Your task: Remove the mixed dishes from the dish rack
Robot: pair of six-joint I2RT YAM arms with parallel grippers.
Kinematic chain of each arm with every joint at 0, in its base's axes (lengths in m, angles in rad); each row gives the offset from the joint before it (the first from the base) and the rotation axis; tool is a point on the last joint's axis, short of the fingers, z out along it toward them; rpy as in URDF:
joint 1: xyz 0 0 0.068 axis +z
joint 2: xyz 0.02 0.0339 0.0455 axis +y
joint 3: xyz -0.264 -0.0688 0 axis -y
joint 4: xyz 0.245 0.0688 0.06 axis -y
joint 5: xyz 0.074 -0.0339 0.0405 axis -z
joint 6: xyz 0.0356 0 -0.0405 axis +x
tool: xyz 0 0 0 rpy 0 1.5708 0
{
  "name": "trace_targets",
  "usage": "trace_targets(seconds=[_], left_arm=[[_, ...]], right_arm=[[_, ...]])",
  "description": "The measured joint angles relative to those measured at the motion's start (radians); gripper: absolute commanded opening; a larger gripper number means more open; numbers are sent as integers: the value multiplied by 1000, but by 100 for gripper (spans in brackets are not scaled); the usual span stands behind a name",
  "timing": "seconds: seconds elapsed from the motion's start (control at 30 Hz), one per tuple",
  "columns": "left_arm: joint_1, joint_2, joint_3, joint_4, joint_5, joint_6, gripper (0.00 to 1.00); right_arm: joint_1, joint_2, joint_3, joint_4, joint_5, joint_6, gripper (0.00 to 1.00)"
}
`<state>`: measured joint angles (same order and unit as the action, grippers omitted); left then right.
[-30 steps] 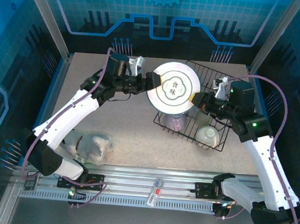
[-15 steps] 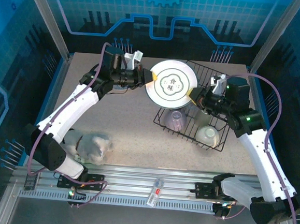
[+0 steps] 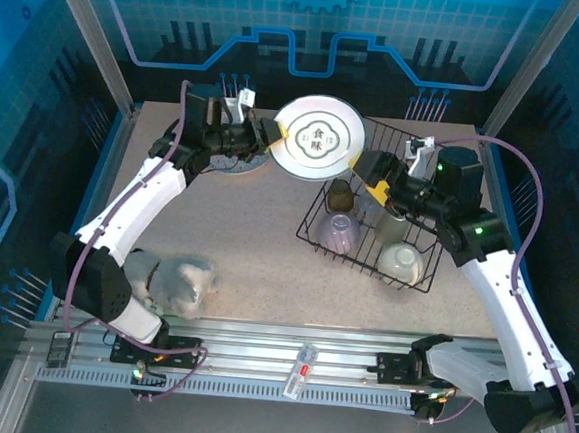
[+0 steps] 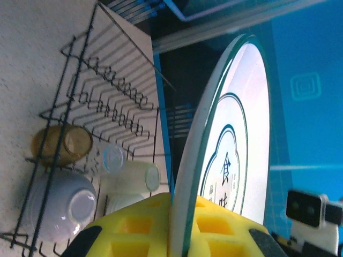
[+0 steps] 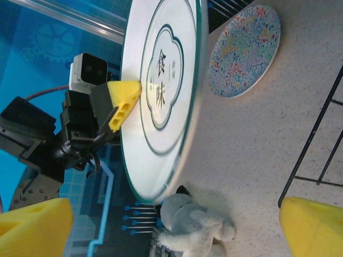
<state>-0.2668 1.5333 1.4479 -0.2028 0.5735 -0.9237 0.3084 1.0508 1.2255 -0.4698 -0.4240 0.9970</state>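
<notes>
A large white plate (image 3: 319, 139) with a green rim and black characters is held roughly flat above the table's far edge, left of the dish rack (image 3: 424, 192). My left gripper (image 3: 273, 135) is shut on the plate's left edge. In the left wrist view its yellow fingers (image 4: 134, 230) pinch the plate's rim (image 4: 206, 144). My right gripper (image 3: 370, 175) stands open just right of the plate, apart from it, with nothing between its fingers. The rack holds a brown cup (image 3: 342, 193), a lilac bowl (image 3: 341, 231), a pale cup (image 3: 390, 224) and a white bowl (image 3: 402, 261). A patterned plate (image 5: 244, 51) lies flat on the table.
A white plush toy (image 3: 179, 278) lies at the near left of the table, also seen as a plush toy (image 5: 195, 225) in the right wrist view. The rack's wire side (image 5: 313, 134) is close to my right gripper. Blue walls enclose the table.
The right gripper let go of the white plate and opened. The left gripper shut on the plate and carried it away from the rack, toward the far edge.
</notes>
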Motion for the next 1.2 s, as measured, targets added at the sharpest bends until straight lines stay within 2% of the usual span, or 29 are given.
trace_targets(seconds=[0.23,0.63,0.87,1.2], left_arm=[[146,127,-2,94,-9,-45,0],[364,453,167,44,-28,11,0],[410,608,317,-10,-43,54,0],[435,732,386,-55,-64,89,0]], right_arm=[[0,-106,-7,-62,53,-29,100],[0,-333,-74,-229,183,-27,100],[0,-374,-122,-297,237,14,100],[0,-360,-132,-330,268,61,100]])
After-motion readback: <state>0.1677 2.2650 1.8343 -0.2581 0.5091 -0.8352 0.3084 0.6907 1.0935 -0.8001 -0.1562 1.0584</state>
